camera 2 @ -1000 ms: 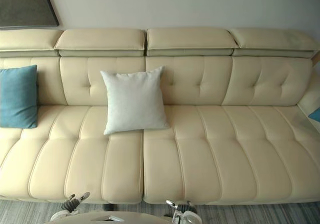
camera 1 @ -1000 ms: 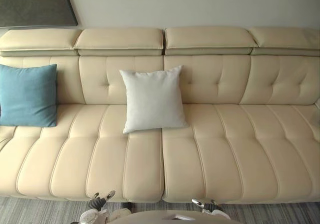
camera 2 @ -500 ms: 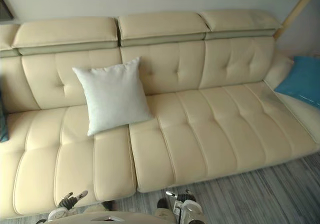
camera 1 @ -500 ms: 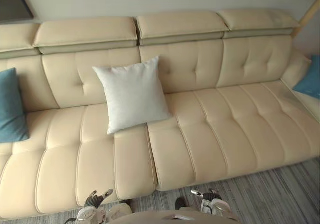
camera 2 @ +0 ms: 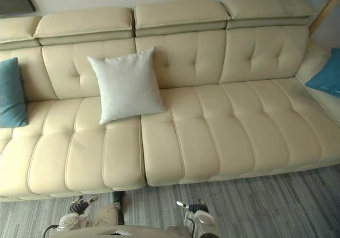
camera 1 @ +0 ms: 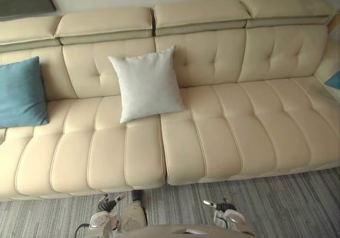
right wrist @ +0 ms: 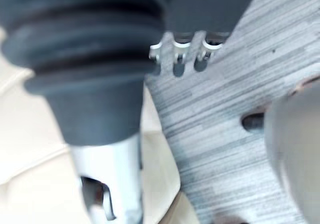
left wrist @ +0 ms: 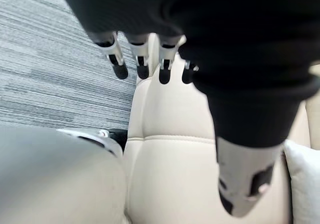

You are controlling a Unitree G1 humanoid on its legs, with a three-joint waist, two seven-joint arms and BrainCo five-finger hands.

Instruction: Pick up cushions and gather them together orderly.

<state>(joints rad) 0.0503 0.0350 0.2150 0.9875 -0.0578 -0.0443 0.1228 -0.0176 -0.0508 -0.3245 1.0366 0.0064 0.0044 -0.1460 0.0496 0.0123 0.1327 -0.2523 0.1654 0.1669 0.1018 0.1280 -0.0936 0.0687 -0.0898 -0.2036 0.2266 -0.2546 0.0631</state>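
Cushions are what this job is about, and as far as I can see none of them has been gathered yet. The white cushion (camera 1: 147, 84) leans upright against the backrest of the long cream sofa (camera 1: 228, 137), a little to the left of the sofa's middle seam, its lower edge on the seat. One blue cushion (camera 1: 21, 93) stands propped at the sofa's far left end, well apart from the white one. A second blue cushion (camera 2: 325, 73) lies at the sofa's far right end, on the armrest (I can only see part of it from here).

The robot stands on the grey carpet (camera 1: 276, 206) just in front of the sofa, near the seam. Its left hand (left wrist: 118, 64) hangs low by the sofa's front edge, fingers loose and straight, holding nothing. Its right hand (right wrist: 178, 56) hangs the same way over the carpet, fingers relaxed and empty.

So I'd judge the task at its very start: three cushions spread along the sofa, none picked up. All the picking, carrying and lining up side by side is left to do.
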